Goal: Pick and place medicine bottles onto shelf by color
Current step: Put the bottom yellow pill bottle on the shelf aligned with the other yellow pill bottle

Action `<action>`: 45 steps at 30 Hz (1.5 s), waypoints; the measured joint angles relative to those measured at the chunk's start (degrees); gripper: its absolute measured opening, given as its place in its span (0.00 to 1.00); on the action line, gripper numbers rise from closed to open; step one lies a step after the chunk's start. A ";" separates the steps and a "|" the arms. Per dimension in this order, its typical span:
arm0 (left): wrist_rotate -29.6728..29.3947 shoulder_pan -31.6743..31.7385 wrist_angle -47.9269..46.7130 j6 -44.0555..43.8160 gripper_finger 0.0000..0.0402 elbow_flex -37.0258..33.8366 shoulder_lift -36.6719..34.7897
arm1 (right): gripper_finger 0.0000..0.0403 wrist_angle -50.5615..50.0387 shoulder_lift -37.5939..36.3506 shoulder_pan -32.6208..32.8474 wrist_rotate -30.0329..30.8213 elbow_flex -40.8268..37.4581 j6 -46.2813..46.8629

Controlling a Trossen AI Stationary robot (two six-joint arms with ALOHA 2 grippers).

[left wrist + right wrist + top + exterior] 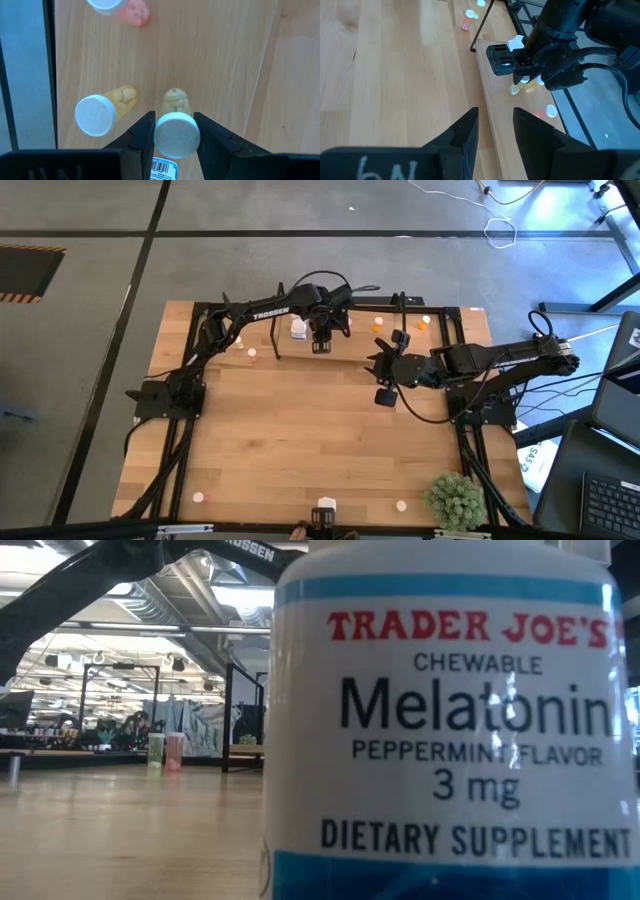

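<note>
1. We saw the left gripper [173, 134] pinching a cream bottle [176, 127] by its white cap, above the shelf [492, 107] base.
2. Pale yellowish tablets showed through that bottle's clear body.
3. Just beside it on the shelf stood a yellow bottle [104, 111], also white-capped and holding yellowish pills.
4. Farther along the shelf lay a pink bottle [125, 8] with pink contents.
5. The right gripper [495, 131] hung near the shelf, fingers spread and holding nothing.
6. A white melatonin bottle [450, 720] stood well apart from the shelf; its contents were hidden.
</note>
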 joint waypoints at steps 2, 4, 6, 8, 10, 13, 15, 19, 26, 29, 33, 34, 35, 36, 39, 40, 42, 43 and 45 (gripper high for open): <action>0.04 0.00 -0.03 0.00 0.27 0.00 0.00 | 0.31 -0.02 0.00 0.00 -0.01 0.00 -0.01; 0.24 0.00 -0.17 0.00 0.27 0.00 0.00 | 0.31 0.00 0.00 0.00 0.00 0.00 0.00; 0.24 0.00 -0.11 0.00 0.27 0.00 0.00 | 0.31 0.00 0.00 0.00 -0.01 0.00 0.01; 0.22 0.00 -0.11 -0.01 0.27 0.00 0.00 | 0.31 0.00 0.00 0.00 0.00 0.00 0.00; 0.22 0.00 -0.11 -0.01 0.27 0.00 0.00 | 0.31 0.00 0.00 0.00 0.00 0.00 0.01; 0.22 0.00 -0.13 -0.03 0.27 0.00 0.00 | 0.31 -0.02 0.00 0.00 -0.01 0.00 0.00; 0.20 0.00 -0.13 -0.04 0.27 0.00 0.00 | 0.31 0.00 0.00 0.00 0.00 0.00 0.01; 0.00 0.00 -0.07 -0.02 0.27 0.00 0.00 | 0.31 -0.01 0.00 0.00 0.01 0.00 0.01; 0.00 0.00 -0.07 -0.04 0.28 0.00 -0.01 | 0.31 -0.01 0.00 0.00 0.01 0.00 0.01; -0.07 0.00 -0.04 0.07 0.31 0.00 -0.02 | 0.31 0.00 0.00 0.00 0.01 0.00 -0.01; -0.85 0.00 -0.04 1.07 0.38 0.00 -0.02 | 0.31 0.00 0.00 -0.01 0.00 0.00 0.01; -0.90 0.00 -0.04 1.07 0.39 0.00 -0.02 | 0.31 0.00 0.00 0.00 0.01 0.00 0.01; -0.91 0.00 -0.04 1.07 0.40 0.00 -0.02 | 0.31 -0.02 0.00 0.00 0.01 0.00 -0.01; -0.99 0.00 -0.03 1.12 0.41 0.00 -0.02 | 0.31 0.00 0.00 -0.01 0.01 0.00 -0.01; -1.43 -0.03 0.20 1.46 0.43 0.00 -0.02 | 0.31 -0.01 0.00 0.00 0.01 0.00 0.01; -1.55 -0.04 0.22 1.49 0.43 0.00 -0.02 | 0.31 -0.02 0.00 0.00 -0.01 0.00 0.01; -1.56 -0.12 0.20 1.51 0.43 0.00 -0.02 | 0.31 -0.01 0.00 0.00 0.00 0.00 0.01; -1.59 -0.21 0.18 1.52 0.43 0.00 -0.02 | 0.31 0.00 0.00 0.00 0.01 0.00 0.00; -2.55 -0.39 0.17 1.53 0.43 0.00 -0.02 | 0.31 -0.02 0.00 0.00 0.01 0.00 -0.01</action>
